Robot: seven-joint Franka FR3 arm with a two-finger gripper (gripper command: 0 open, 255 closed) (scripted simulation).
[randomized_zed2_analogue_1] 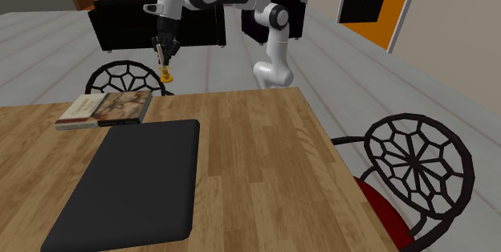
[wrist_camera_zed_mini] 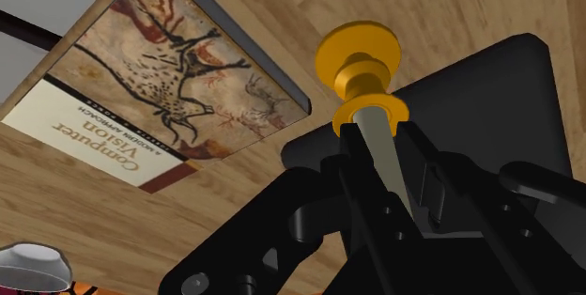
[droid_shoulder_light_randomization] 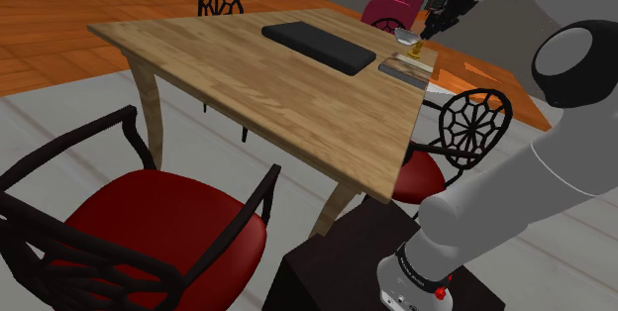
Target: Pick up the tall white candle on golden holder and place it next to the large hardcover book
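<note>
Much of the candle (wrist_camera_zed_mini: 376, 126) is hidden from you. In the wrist view its pale shaft runs back between the two black fingers (wrist_camera_zed_mini: 351, 178) and is lost inside the hand, so you see only the stretch nearest the golden holder (wrist_camera_zed_mini: 358, 54). The gripper (wrist_camera_zed_mini: 382, 143) is closed on that shaft, clasping it from both sides. A pale bowl (wrist_camera_zed_mini: 31, 265) is cut off at the corner of that picture. In the shoulder view the candle is a small speck under the hand at the far right end of the table (droid_shoulder_light_randomization: 248, 81), too small for you to judge the grip.

The wrist view lets you read the book (wrist_camera_zed_mini: 164, 86): "Computer Vision", over a cave-painting cover. The other two views give you no legible lettering. The second exterior view adds height. There the holder hangs in the air below the hand, above tabletop level, at the table's far edge, just right of the book and in front of a wire-backed chair (randomized_zed2_analogue_1: 126, 78).

From the fingertips the candle points outward, holder end first, over the wood just beside the book's corner and the edge of the black mat (wrist_camera_zed_mini: 488, 96).
</note>
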